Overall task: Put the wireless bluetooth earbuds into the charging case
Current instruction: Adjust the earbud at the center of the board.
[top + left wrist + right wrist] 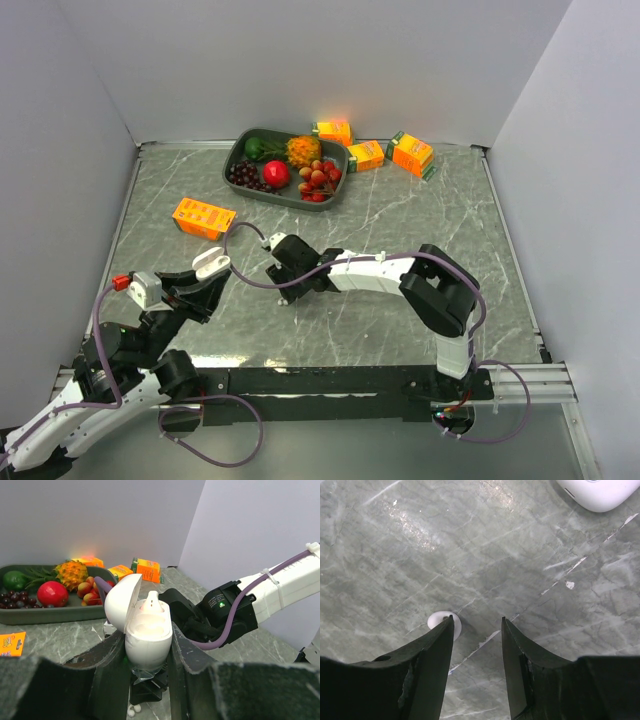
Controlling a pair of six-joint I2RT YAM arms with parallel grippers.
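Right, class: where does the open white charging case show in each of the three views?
Top external: charging case left of centre, just below an orange carton.
Left wrist: centre, lid open, gripped between the left fingers.
Right wrist: white rounded thing at top right corner; cannot tell if it is the case.
Shared landmark: the grey marbled table.

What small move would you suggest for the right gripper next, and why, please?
Probably slide the right gripper sideways toward the earbud, then close. Its jaws stand open over the table, but the earbud sits outside the gap, partly hidden, so closing now would likely miss it.
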